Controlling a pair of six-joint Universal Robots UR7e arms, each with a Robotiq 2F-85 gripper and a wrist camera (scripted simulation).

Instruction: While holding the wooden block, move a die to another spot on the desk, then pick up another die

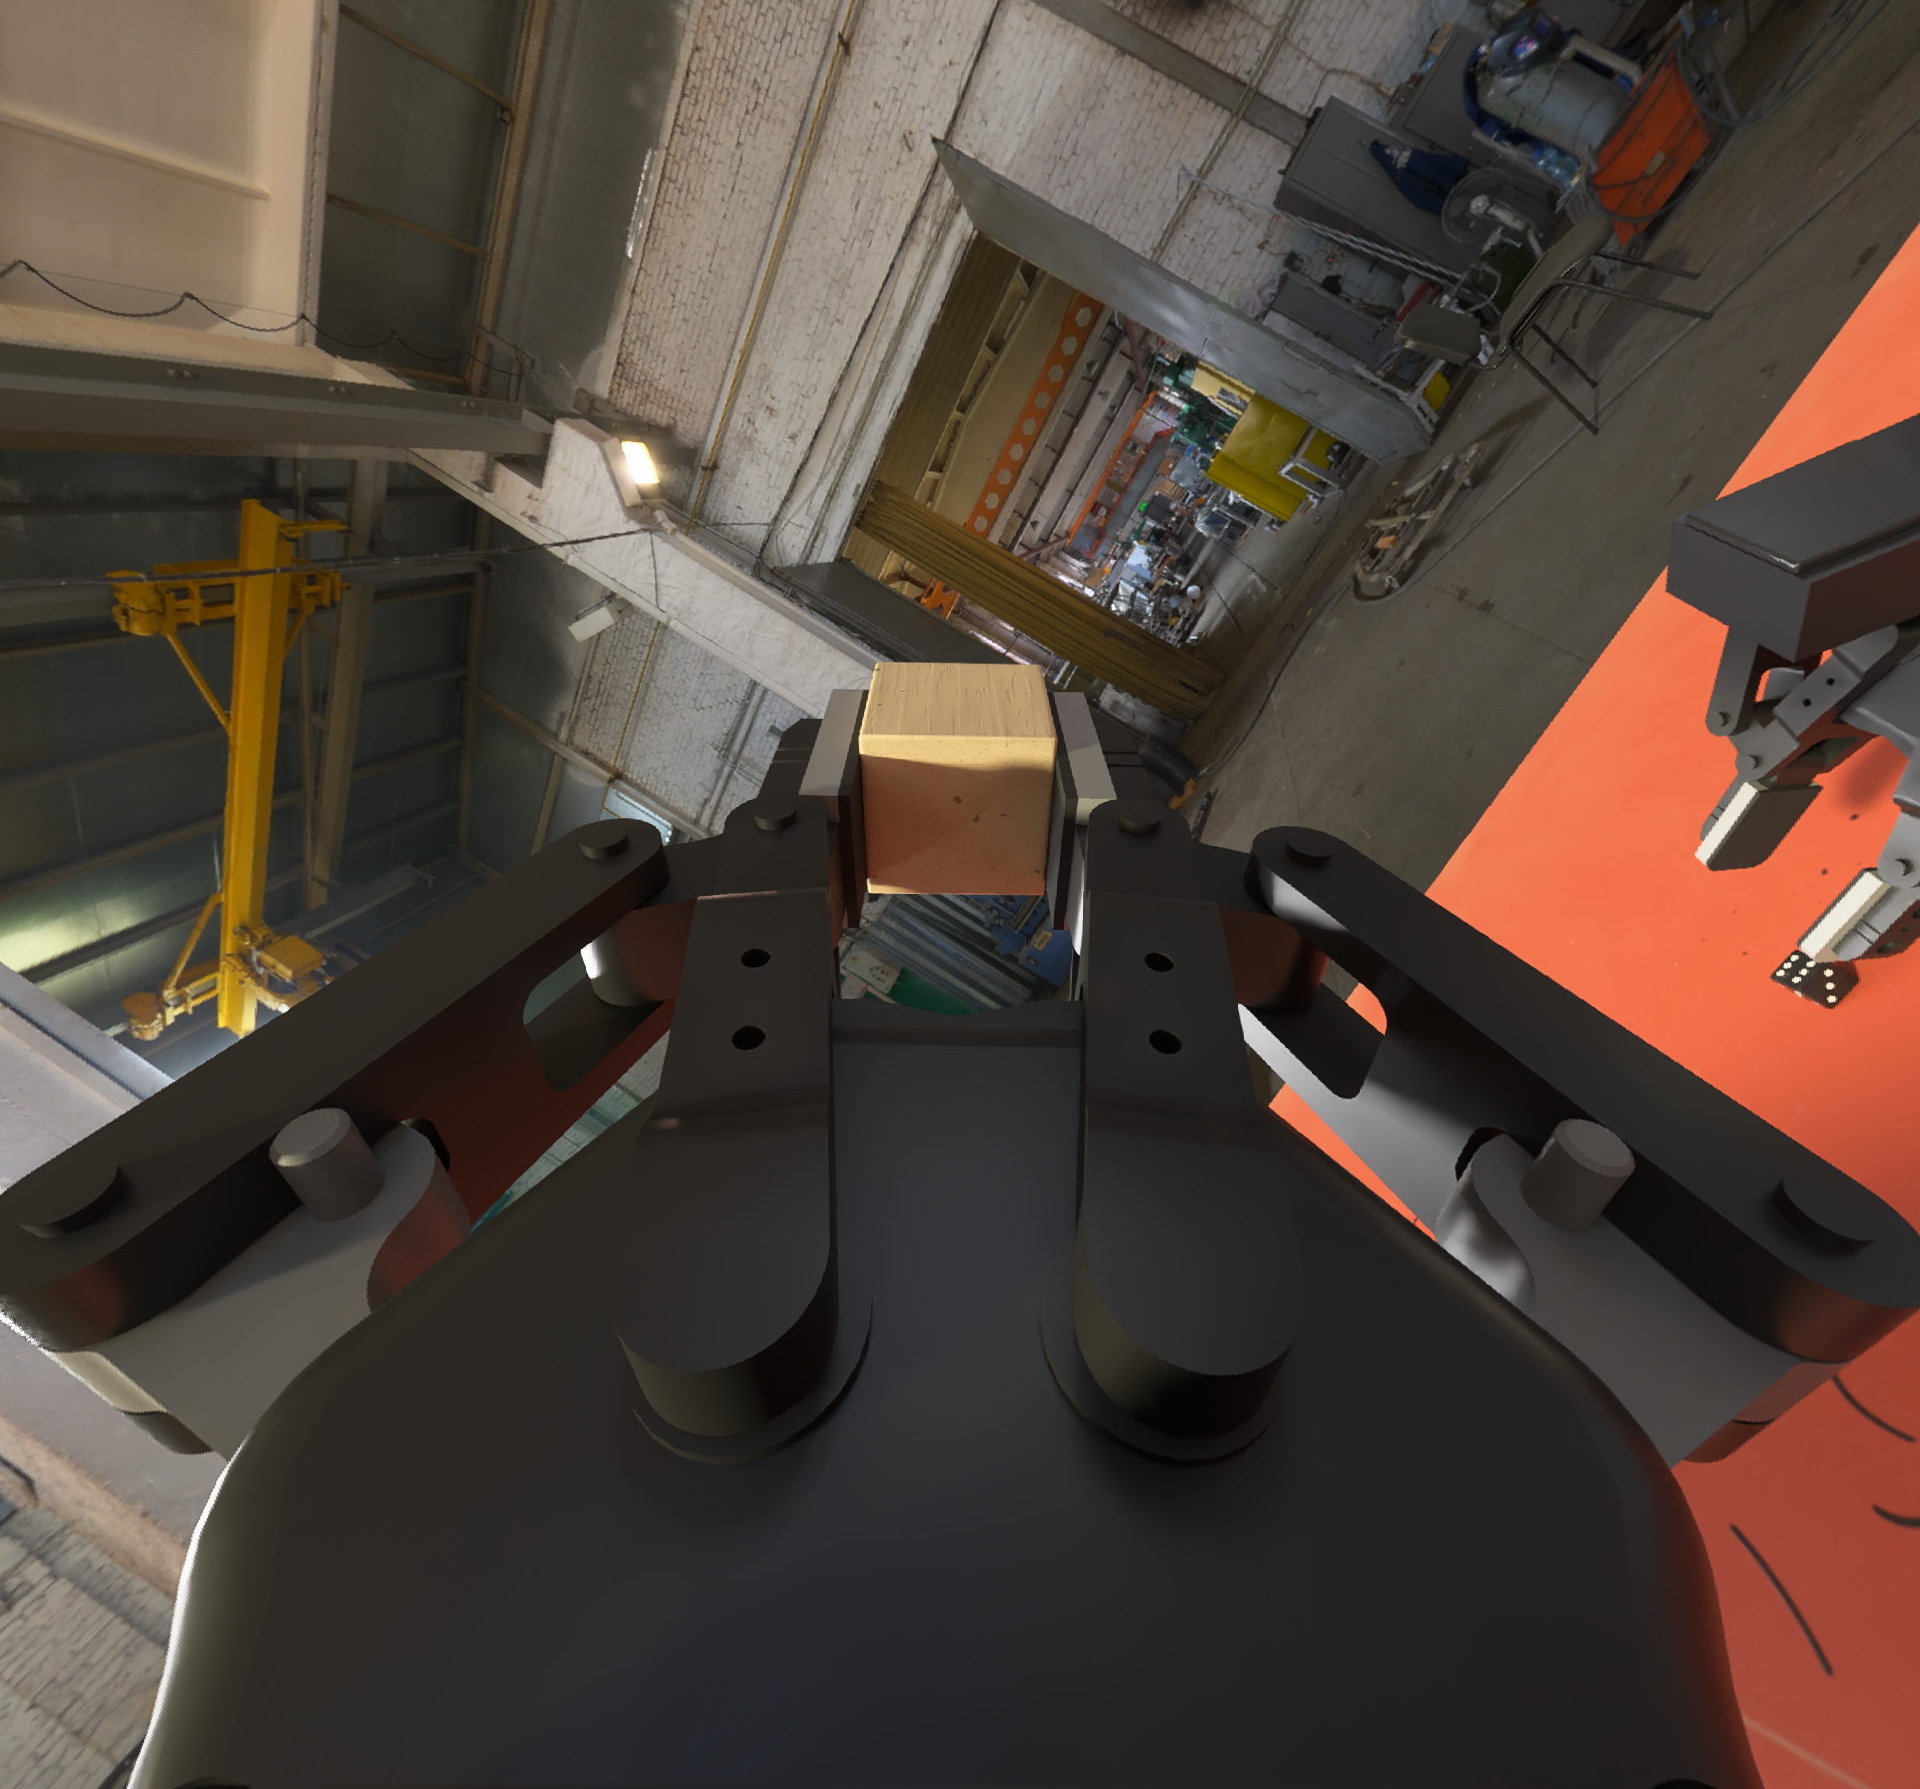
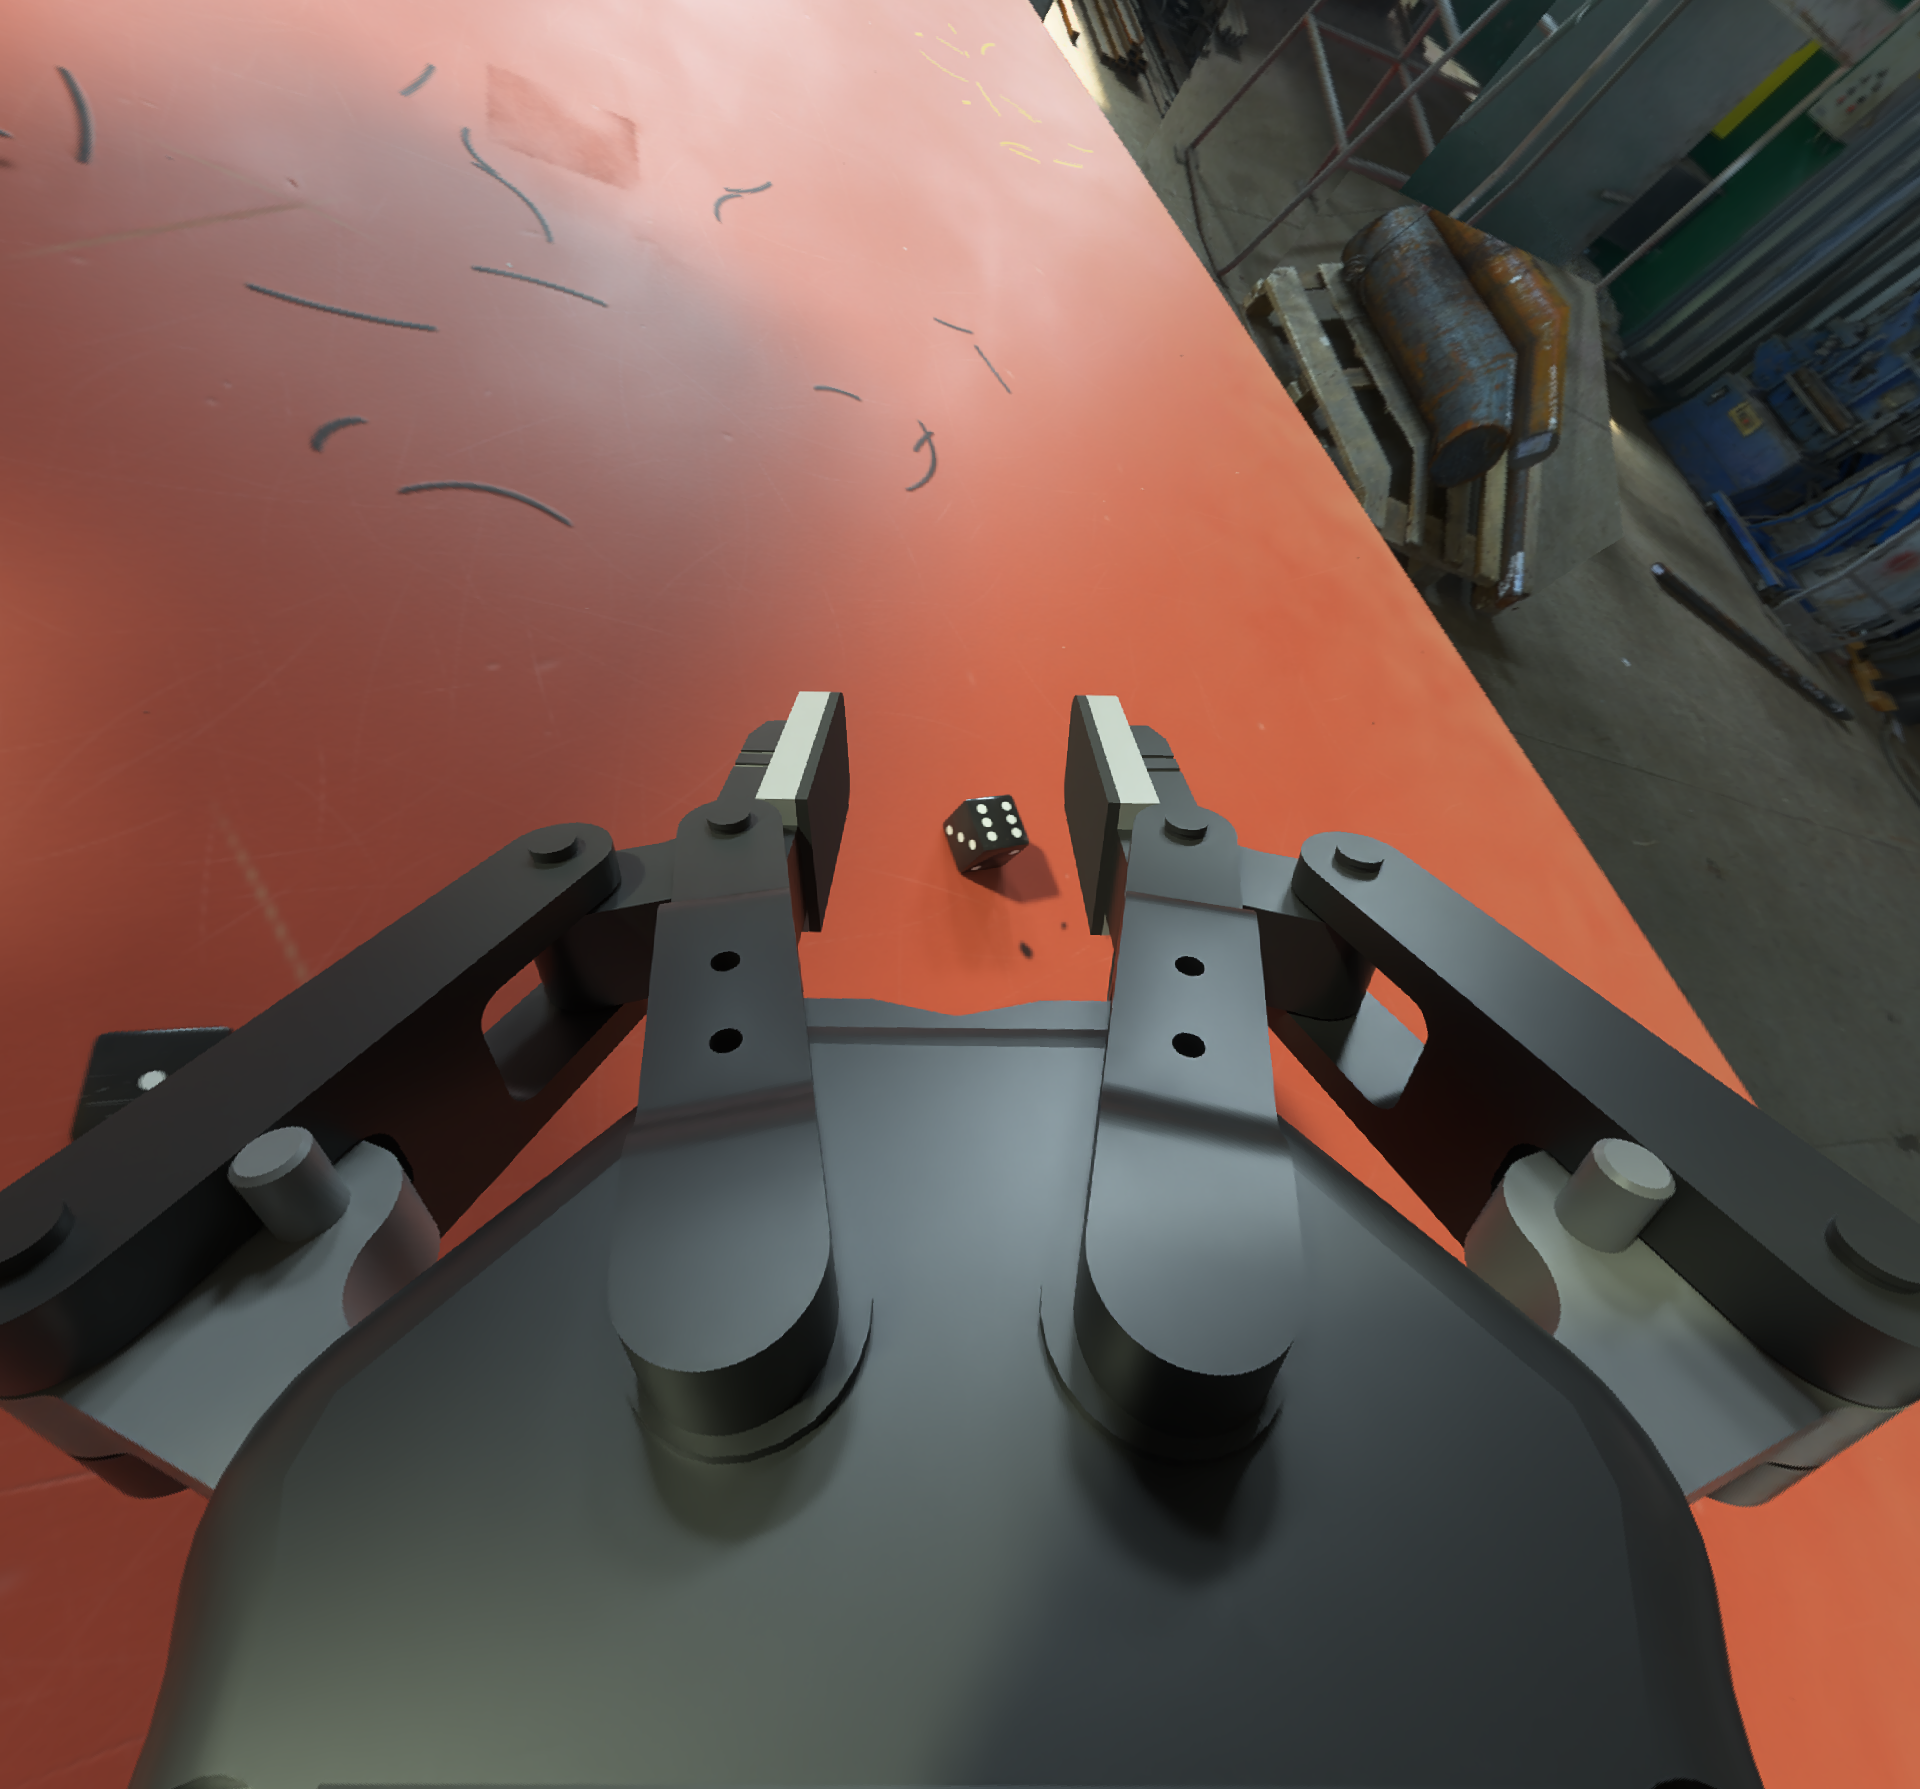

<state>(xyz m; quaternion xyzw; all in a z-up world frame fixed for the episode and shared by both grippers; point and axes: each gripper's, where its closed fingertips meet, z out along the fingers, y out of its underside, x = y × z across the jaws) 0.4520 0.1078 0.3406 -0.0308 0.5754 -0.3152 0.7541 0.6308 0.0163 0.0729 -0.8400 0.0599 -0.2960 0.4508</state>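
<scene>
Two jaws differ: the left gripper clamps the wooden block aloft, while the right gripper, jaws spread, hovers over a black die on the orange surface, seemingly nearer its right finger.

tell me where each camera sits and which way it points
Left wrist view: on the left hand, aimed out at the workshop hall; its fingers clamp the wooden block.
Right wrist view: on the right hand, aimed down at the orange desk; open fingers flank a black die.
Shared: that die, the desk, and the right hand.
</scene>
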